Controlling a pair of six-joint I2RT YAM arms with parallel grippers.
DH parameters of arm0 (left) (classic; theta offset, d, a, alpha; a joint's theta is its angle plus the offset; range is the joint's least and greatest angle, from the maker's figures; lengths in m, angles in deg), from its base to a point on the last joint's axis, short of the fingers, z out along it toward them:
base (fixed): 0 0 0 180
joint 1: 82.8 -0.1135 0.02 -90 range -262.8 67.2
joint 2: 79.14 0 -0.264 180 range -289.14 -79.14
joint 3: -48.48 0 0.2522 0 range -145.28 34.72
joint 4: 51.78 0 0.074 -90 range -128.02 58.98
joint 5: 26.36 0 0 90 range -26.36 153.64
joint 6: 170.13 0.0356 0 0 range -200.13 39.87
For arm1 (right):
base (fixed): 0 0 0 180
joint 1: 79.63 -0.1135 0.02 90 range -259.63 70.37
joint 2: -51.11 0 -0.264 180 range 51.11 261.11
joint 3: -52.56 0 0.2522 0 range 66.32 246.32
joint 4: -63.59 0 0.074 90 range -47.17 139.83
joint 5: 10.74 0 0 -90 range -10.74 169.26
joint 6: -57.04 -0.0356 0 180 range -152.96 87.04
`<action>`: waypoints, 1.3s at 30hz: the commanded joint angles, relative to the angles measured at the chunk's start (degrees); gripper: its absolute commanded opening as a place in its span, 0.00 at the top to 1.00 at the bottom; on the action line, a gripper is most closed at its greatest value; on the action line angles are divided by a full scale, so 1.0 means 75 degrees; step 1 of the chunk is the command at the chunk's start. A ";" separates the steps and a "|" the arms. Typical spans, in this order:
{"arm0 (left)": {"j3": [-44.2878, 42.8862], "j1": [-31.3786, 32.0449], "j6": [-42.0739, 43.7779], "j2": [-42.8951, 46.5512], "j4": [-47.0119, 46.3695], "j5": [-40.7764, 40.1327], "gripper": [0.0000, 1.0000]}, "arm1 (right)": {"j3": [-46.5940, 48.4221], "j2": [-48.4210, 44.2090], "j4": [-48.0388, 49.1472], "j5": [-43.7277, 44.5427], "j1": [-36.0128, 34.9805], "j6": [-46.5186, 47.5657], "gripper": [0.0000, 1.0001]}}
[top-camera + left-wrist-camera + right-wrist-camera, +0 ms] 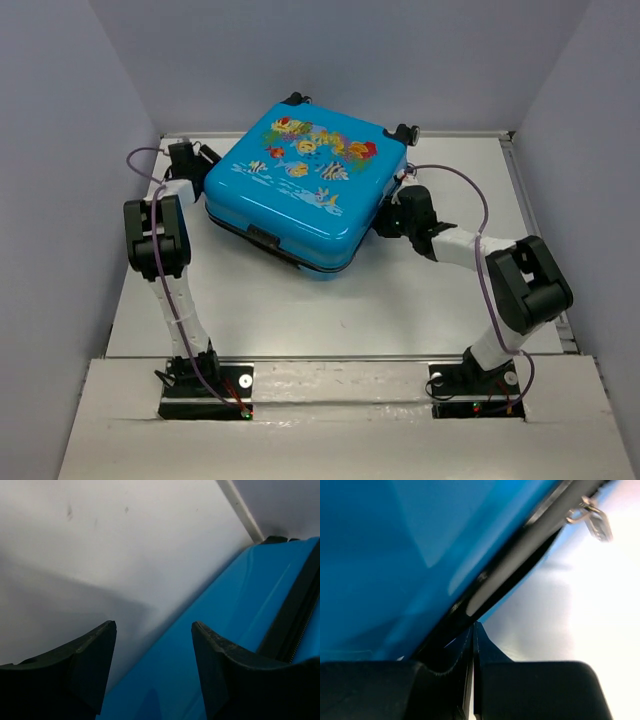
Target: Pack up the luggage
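The luggage (305,185) lies flat on the table (330,300) with its fish print facing up and its lid down, and it sits between the two arms. Its wheels (405,132) point away from the bases.

The right gripper (474,625) is pressed together, with its tips against the black zipper trim (520,560) on the case's side. We cannot tell whether anything thin is caught between the tips. The zipper pull (592,521) hangs free, ahead of the tips and off to their right, and nothing is holding it.

The left gripper (152,630) is spread at the opposite side. The blue shell runs past its right finger and bare table lies beyond its left finger. It holds nothing.

We judge the step in hand to be zipping the case shut. To do it well, we would spread the right fingers and move along the trim to the pull. We would then pinch the tab squarely rather than the slider body.

The pull should be drawn in line with the seam, because a sideways tug may jam the teeth. The shell looks slick and the case may slide on the table, so we would set the left fingers against its side as a brace before pulling.
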 commanded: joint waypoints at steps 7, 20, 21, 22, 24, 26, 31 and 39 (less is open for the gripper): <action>0.3719 0.0173 -0.0922 0.2575 -0.1792 -0.0362 0.26 | 0.1018 -0.0460 -0.0007 -0.0939 0.0060 0.0789 0.89; 0.1420 -0.0577 0.0646 0.5375 0.1302 -0.1311 0.01 | -0.0550 -0.2406 -0.1287 -0.0726 0.0060 0.0766 0.69; 0.1631 -0.0578 0.0740 0.5923 0.1326 -0.1288 0.01 | -0.0680 -0.2628 -0.1287 -0.0784 0.0060 0.0778 0.72; 0.1888 -0.0555 0.0857 0.6253 0.1291 -0.1183 0.02 | -0.0797 -0.2734 -0.1299 -0.0855 0.0060 0.0766 0.79; 0.3023 -0.0496 0.0963 0.7234 0.1151 -0.0738 0.10 | -0.1114 -0.3038 -0.1311 -0.1192 0.0060 0.0743 0.90; 0.3890 -0.0368 0.1091 0.7929 0.1092 -0.0341 0.24 | -0.1290 -0.3238 -0.1345 -0.1347 0.0060 0.0673 0.93; 0.6248 -0.0215 0.1724 1.0250 0.1886 0.0282 0.59 | -0.1829 -0.3906 -0.2083 -0.1020 -0.0220 0.0708 0.93; 0.7164 0.2571 0.0309 1.2092 0.2358 -0.0091 0.67 | -0.2416 -0.3908 -0.0692 -0.2188 -0.0221 0.0661 0.66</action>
